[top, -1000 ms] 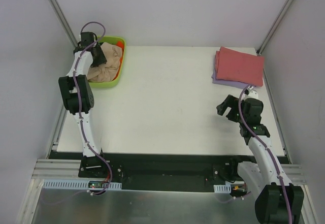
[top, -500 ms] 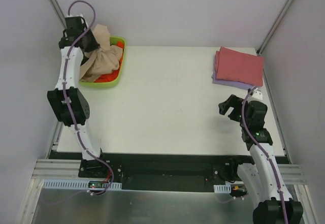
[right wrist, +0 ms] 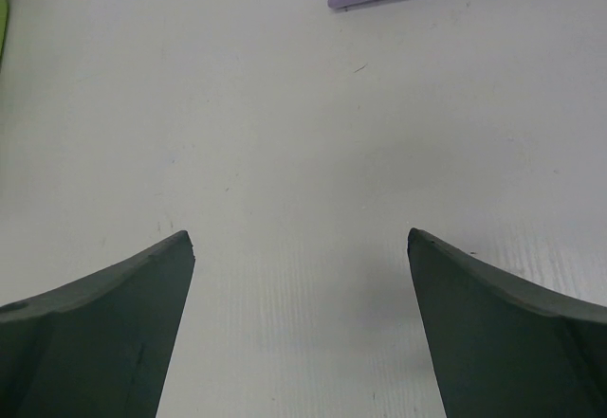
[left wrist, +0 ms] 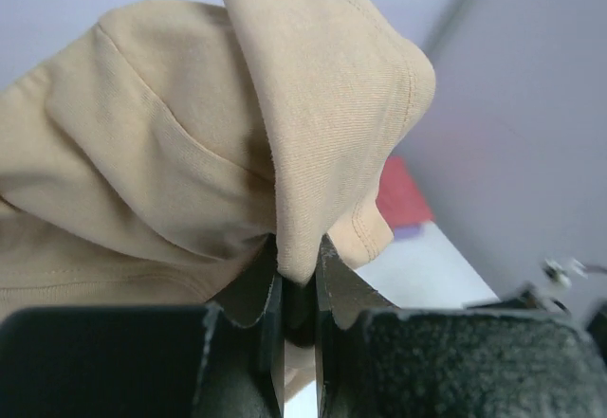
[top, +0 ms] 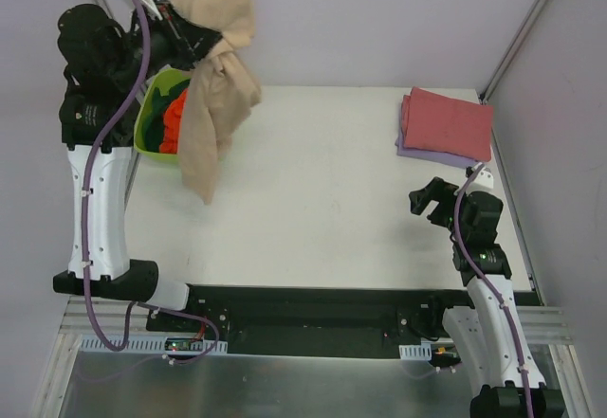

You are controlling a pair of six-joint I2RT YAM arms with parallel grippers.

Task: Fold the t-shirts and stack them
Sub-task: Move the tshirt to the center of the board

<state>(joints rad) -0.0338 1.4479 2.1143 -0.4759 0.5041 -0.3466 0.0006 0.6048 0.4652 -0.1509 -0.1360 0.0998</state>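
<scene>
1. My left gripper (left wrist: 299, 271) is clamped shut on a fold of the tan t-shirt (top: 216, 105), held high at ten o'clock. The shirt hangs bunched beside the lime-green tub (top: 147, 126), with its lower end over the table (top: 322, 209).
2. My right gripper (top: 432, 200) hovers low at four o'clock, jaws wide apart, holding nothing.
3. A folded dusty red t-shirt (top: 450, 122) lies on a lavender t-shirt (top: 417, 151) at two o'clock.
4. To do this well, I would carry the tan shirt to the table's centre and lower it until the hem lies flat. Then I would pinch a second corner with the right gripper so the cloth spreads.
5. I cannot tell which part of the shirt is pinched, or whether its hem touches the table.
6. The arm and the shirt hide much of the tub; an orange t-shirt (top: 174, 126) and a dark green cloth show inside.
</scene>
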